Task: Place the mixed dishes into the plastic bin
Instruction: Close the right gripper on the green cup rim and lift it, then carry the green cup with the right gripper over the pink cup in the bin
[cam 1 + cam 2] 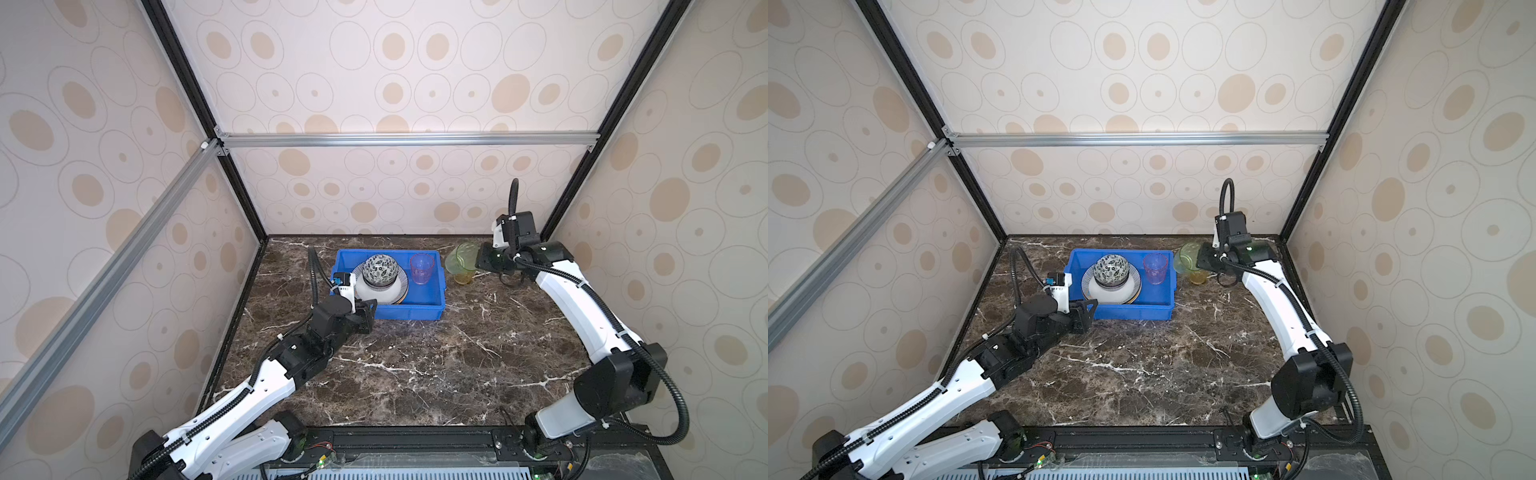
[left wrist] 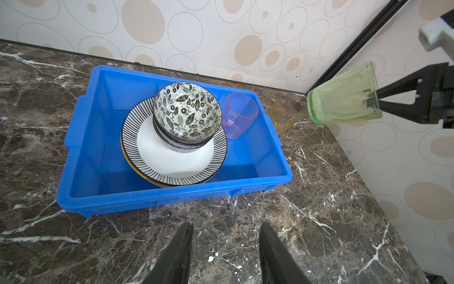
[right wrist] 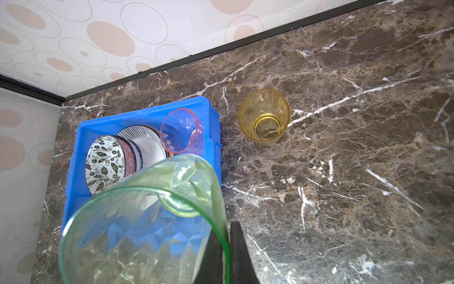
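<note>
— Dark marble tabletop (image 1: 415,365), patterned walls (image 1: 374,83) on three sides. Where is the blue bin (image 1: 390,309)?
— Toward the back, its long axis running left to right in both top views. In its left half a striped-rim plate (image 2: 172,167) lies flat on a yellow-edged plate (image 2: 126,158). The floral bowl (image 2: 186,110) sits on that, nested in a lower bowl (image 2: 181,145), mouth up. The pink tumbler (image 2: 239,115) stands upright at the right end.
— And the green tumbler (image 2: 344,98)?
— In the air, outside the bin's right end wall, nearly on its side. Its long axis is roughly level, base toward the bin, mouth toward the right gripper (image 3: 227,231). Those jaws pinch its wall at the rim, one finger inside and one outside.
— The yellow tumbler (image 3: 264,115)?
— Upright on the marble just right of the bin, lower than the green one.
— What of the left gripper (image 2: 226,225)?
— Jaws apart, holding nothing, high over the table near the bin's front-left corner.
</note>
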Motion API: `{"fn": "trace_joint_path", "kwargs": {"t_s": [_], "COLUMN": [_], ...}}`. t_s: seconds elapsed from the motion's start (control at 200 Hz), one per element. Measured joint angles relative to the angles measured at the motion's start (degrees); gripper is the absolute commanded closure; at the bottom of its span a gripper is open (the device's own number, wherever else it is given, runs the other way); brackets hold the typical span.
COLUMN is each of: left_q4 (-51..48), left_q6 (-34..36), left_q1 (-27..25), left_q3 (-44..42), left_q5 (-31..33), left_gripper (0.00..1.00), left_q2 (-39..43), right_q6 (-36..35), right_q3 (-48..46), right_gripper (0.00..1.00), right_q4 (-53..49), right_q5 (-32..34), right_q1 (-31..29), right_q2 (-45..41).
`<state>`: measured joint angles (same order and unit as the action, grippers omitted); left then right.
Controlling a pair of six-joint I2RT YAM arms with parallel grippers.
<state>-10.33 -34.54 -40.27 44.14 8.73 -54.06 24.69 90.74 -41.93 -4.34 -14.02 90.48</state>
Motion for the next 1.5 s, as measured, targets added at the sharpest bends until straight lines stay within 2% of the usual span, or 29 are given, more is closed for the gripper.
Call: {"fn": "trace_joint_path", "kwargs": {"t_s": [0.385, 0.58, 0.83, 1.256, 1.501], "left_q4": [-1.60, -1.81, -2.08, -2.10, -2.16], "left_q6": [-1.14, -1.27, -1.25, -0.79, -0.63], "left_q1": [-1.05, -1.40, -1.57, -1.62, -1.64], "left_q3": [0.00, -0.04, -0.83, -0.90, -1.64], "left_q5": [2.01, 2.78, 3.98, 4.85, 5.29], "left_gripper": [0.55, 0.55, 0.56, 0.56, 0.56], "left_q2": [0.48, 0.57, 2.05, 2.12, 2.69], "right_q6": [-0.22, -0.68, -1.46, -2.64, -3.30], "right_q3": [9.51, 17.16, 21.38, 37.13, 41.24], "right_gripper": [1.00, 1.00, 1.00, 1.00, 1.00], "right_q4": [0.63, -0.61, -2.43, -8.66, -11.34], "right_q5": [-1.27, -1.60, -1.68, -1.66, -1.25], "right_q1": [-4.17, -5.90, -6.51, -6.97, -7.30], "right_q2": [11.50, 16.50, 19.23, 30.40, 32.94]}}
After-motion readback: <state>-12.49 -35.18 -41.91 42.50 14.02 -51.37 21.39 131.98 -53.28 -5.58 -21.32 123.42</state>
